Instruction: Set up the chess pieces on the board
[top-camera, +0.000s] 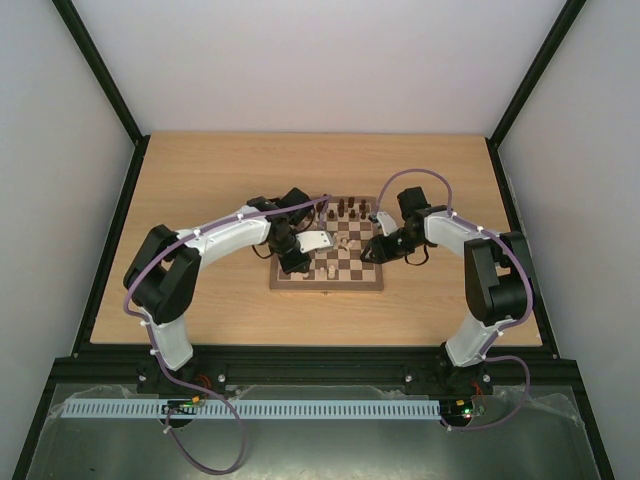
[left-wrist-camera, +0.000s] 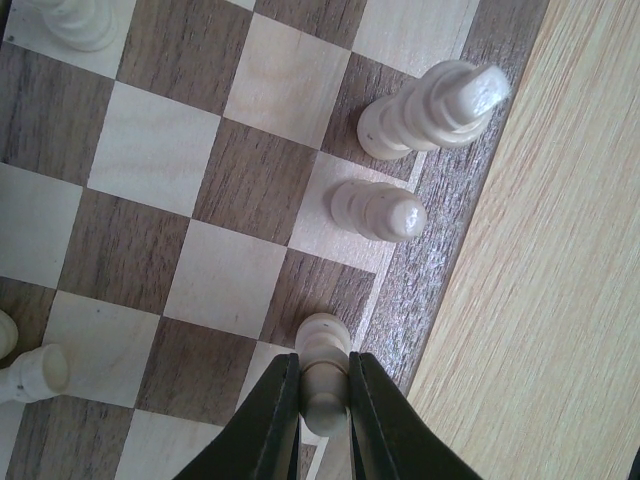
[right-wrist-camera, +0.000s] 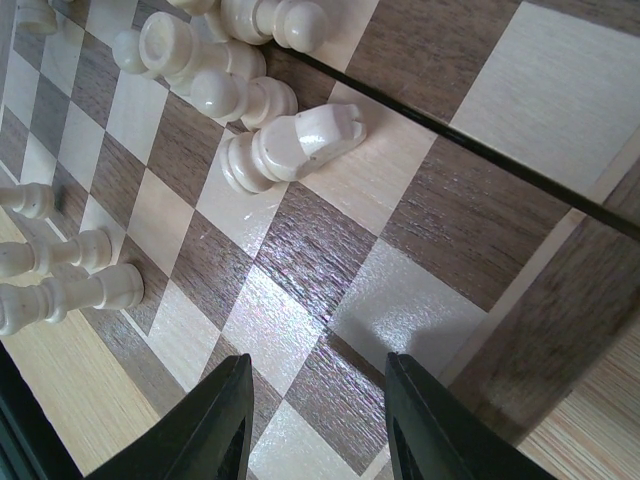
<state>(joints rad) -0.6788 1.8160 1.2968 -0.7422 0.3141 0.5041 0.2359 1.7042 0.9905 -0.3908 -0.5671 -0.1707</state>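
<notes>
The board lies mid-table. My left gripper is over its near left corner, shut on a cream piece that stands at the board's edge. Two more cream pieces stand along that edge, a taller one beyond. My right gripper is over the board's right side, open and empty above bare squares. A cream knight lies on its side among several cream pieces ahead of it. Dark pieces stand in the far row.
More cream pieces stand along the board's edge at the left of the right wrist view. Another cream piece lies at the left of the left wrist view. Light wooden tabletop surrounds the board, with black frame rails at its sides.
</notes>
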